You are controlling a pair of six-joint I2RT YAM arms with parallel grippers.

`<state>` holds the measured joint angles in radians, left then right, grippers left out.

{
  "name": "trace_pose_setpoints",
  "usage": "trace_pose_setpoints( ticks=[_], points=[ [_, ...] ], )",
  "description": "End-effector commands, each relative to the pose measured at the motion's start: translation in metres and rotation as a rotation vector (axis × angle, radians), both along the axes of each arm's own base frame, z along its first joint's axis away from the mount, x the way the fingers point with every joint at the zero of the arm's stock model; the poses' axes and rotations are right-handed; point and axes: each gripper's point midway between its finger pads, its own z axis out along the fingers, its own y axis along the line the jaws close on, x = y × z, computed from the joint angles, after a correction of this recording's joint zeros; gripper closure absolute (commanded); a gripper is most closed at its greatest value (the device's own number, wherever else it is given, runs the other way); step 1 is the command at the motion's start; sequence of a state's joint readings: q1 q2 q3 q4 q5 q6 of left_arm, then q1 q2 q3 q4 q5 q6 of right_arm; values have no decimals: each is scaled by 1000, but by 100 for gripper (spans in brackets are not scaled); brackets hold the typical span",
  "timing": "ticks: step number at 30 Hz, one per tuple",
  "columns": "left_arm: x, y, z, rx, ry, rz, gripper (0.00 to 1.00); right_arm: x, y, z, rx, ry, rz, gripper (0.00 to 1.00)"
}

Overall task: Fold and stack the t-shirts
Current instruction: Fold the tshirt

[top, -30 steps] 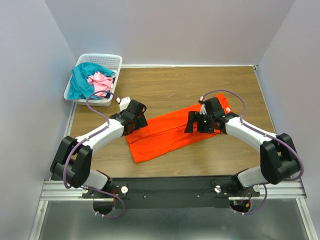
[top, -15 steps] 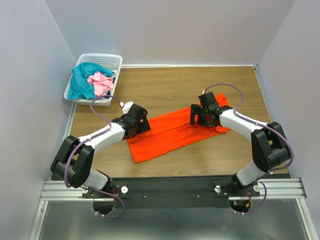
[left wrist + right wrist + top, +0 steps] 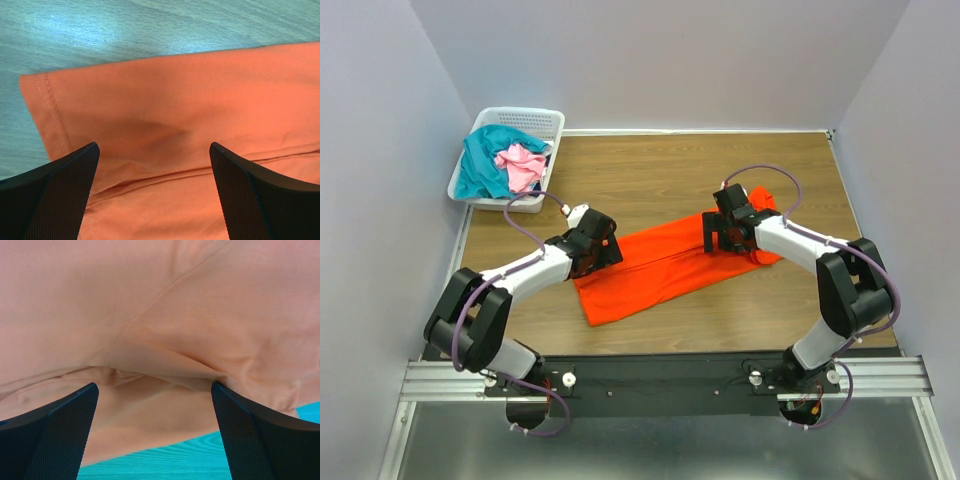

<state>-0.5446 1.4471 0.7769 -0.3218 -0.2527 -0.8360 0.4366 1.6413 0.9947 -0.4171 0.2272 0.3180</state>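
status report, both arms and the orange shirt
Left gripper open over hem of orange shirt. Right gripper open over its other end. Teal shirt, pink shirt in basket.

Orange t-shirt [image 3: 660,265], teal shirt [image 3: 480,165], pink shirt [image 3: 523,165], white slatted basket [image 3: 546,120].

A: orange shirt [image 3: 665,265] state?
B: I see it flat on the table [image 3: 650,170], a long diagonal band, layers overlapping, stitched hem at its left end, light creases.
A: the others?
B: teal shirt [image 3: 485,160] crumpled in the basket [image 3: 535,118], far left; pink shirt [image 3: 523,165] bunched on top.
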Motion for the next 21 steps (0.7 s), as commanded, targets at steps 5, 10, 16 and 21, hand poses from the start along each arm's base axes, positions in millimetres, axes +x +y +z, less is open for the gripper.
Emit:
trace_pose_setpoints(
  ticks=[5, 10, 16, 21],
  points=[
    [0, -4, -7, 7, 17, -18, 2, -2, -19, -4, -100, 27, -16, 25],
    [1, -3, -3, 9, 7, -14, 2, 6, -18, -1, -92, 7, -64, 42],
    [0, 0, -2, 21, 8, -6, 2, 1, -29, -10, -142, 26, -95, 43],
    [1, 1, -1, 26, 9, -2, 2, -5, -31, -18, -141, 53, -108, 50]
  ],
)
